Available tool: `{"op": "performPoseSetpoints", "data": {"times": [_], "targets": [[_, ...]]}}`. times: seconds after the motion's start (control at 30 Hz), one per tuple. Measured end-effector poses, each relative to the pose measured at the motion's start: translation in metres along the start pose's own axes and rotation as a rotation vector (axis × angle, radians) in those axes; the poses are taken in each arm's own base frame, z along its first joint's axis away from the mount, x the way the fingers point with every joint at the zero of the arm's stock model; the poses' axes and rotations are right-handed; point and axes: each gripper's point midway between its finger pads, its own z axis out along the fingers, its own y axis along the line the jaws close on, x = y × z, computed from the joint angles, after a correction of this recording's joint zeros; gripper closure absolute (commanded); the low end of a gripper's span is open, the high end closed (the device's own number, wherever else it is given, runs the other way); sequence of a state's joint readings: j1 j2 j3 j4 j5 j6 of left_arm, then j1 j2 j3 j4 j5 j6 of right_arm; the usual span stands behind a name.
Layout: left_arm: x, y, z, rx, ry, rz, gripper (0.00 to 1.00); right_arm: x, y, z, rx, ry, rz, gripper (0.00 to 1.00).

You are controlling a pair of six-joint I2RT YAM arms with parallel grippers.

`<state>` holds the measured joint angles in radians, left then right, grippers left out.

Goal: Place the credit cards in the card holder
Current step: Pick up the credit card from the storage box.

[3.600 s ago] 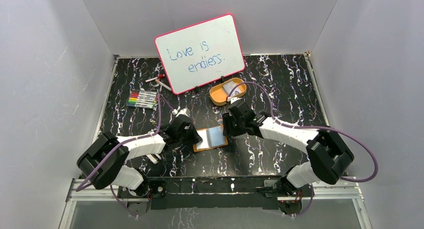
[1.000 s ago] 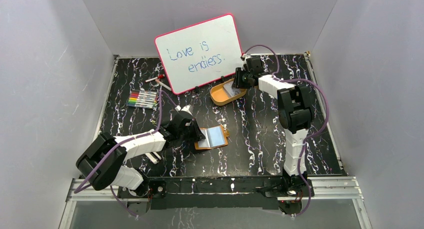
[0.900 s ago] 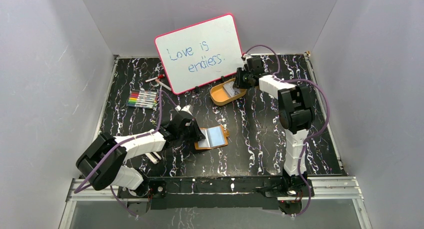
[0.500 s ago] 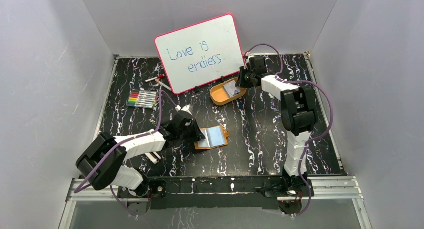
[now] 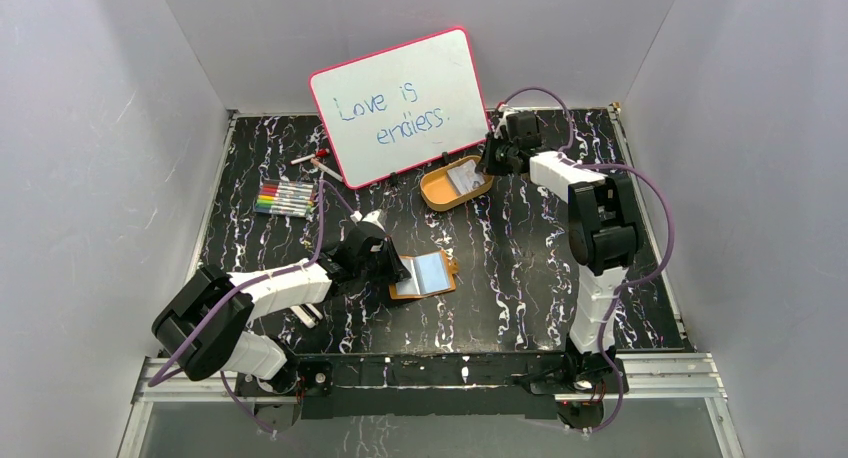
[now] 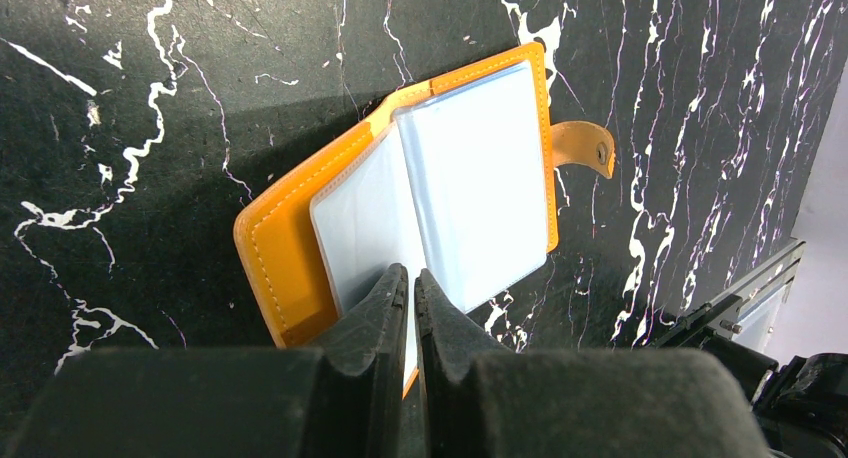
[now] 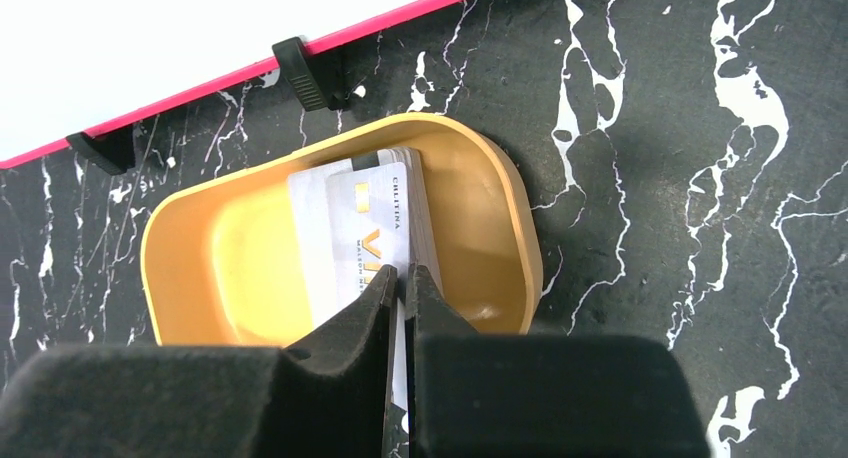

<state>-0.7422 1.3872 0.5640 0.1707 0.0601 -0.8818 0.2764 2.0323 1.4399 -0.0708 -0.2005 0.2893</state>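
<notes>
The orange card holder lies open on the table's near middle, with its clear sleeves fanned out and its snap tab to the right. My left gripper is shut on the edge of one sleeve. The credit cards are stacked whitish-grey in the orange oval tray. My right gripper is at the tray's right end, shut on the edge of the top card, which shows between the pads.
A pink-framed whiteboard stands on black feet just behind the tray. Several coloured markers lie at the back left, with a red-capped pen near the board. Grey walls enclose the table on three sides.
My right arm swung from the card holder out to the tray, closed its jaws on the top card and drew back a little to the right. The left gripper and card holder stayed put.
</notes>
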Motion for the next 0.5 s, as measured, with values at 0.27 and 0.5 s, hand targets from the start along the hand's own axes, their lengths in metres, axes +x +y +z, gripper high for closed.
{"op": "performPoseSetpoints", "data": {"times": [0.27,0.5], "targets": [[-0.001,-0.001,0.0,0.001,-0.001,0.0,0.94,-0.01,0.007,-0.018,-0.046,-0.033,0.0,1.0],[0.0,0.0,0.0,0.0,0.0,-0.001,0.95,-0.007,0.011,-0.019,-0.074,-0.024,0.015,1.0]]}}
